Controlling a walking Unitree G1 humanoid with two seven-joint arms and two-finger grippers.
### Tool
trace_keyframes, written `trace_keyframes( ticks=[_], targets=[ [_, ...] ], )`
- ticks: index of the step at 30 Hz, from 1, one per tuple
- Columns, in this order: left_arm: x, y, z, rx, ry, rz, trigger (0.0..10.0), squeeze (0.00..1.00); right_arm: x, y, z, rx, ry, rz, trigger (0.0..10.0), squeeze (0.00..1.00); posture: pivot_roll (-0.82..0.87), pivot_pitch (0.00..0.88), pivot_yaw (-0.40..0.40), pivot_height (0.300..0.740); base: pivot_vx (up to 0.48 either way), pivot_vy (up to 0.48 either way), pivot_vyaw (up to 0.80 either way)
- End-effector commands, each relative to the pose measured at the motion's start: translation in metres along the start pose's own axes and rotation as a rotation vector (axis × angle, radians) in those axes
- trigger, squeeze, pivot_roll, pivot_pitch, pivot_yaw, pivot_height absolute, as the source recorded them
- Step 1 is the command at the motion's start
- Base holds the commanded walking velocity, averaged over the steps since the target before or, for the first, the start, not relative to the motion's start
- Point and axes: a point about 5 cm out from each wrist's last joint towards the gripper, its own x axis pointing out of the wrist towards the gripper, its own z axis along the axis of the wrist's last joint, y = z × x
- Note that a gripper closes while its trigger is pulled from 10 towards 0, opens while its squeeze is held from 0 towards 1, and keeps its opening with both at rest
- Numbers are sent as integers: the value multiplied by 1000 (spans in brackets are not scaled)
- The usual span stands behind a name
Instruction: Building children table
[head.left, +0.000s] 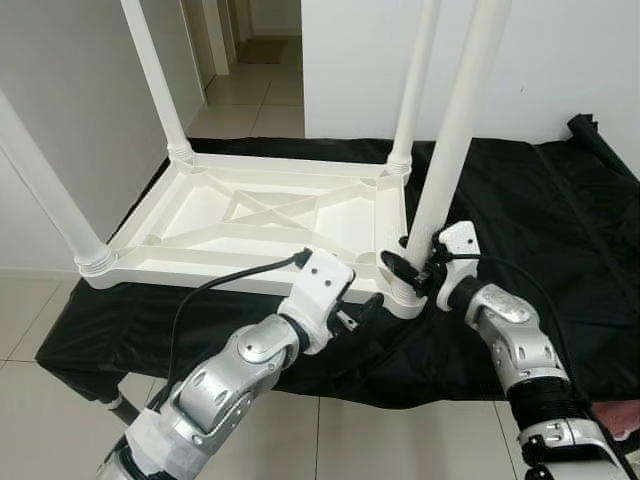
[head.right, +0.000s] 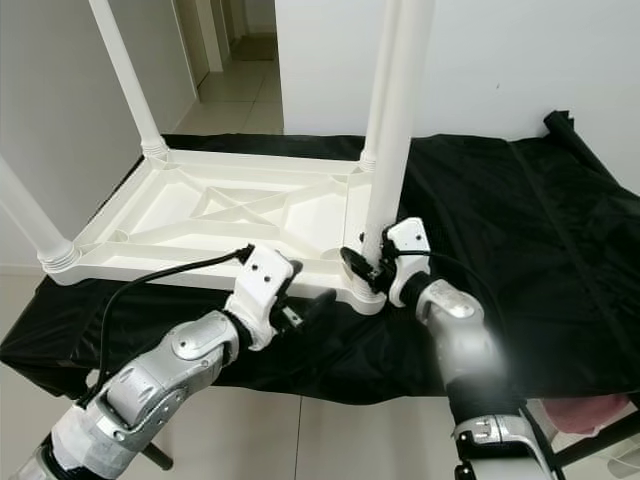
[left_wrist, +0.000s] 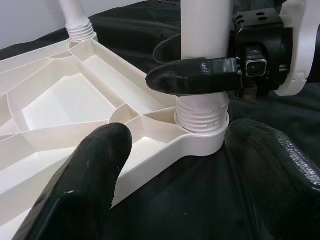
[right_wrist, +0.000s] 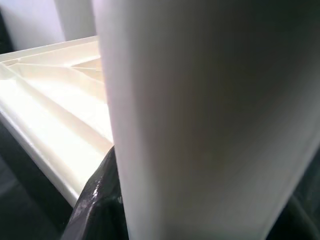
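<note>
Nearest the robot, the left claw hovers with its two black fingers spread apart, just off the near edge of the counter, which is draped in a black cloth; it holds nothing, and its fingers point at the near right corner of the upturned white tabletop without touching it. Just beside it, the right claw is clamped around the base of the nearest leg, one finger pressed across the front of the white tube just above the ribbed collar where the leg meets its corner socket. That leg stands upright from the near right corner of the tabletop. The tabletop itself lies upside down on the left half of the counter, its ribbed underside with crossed braces facing up. A second leg rises from the near left corner, leaning a little outward. At the far side of the tabletop two more legs stand in their sockets, one at the far left corner and one at the far right corner. Beyond the counter are a white wall and a tiled hallway floor.
</note>
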Motion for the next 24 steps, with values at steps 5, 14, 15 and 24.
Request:
trace_keyframes(
  ticks=[5, 14, 15, 24],
  targets=[
    [-2, -4, -7, -4, 18, -155, 10000, 0, -3, 12, -18, 89, 62, -192, 10000, 0, -35, 0, 41, 740, 0, 0, 0],
    [-4, 1, -12, -8, 27, -135, 10000, 0, -2, 41, -17, 255, 39, -378, 10000, 0, -46, 0, 46, 740, 0, 0, 0],
    [-3, 2, -13, -11, 27, -126, 10000, 0, -3, 46, -20, 290, 46, -456, 10000, 0, -45, 0, 40, 740, 0, 0, 0],
    [-4, 8, -13, -10, 28, -89, 10000, 0, -7, 59, -16, 318, 41, -655, 10000, 0, -41, 0, 30, 740, 0, 0, 0]
  ],
)
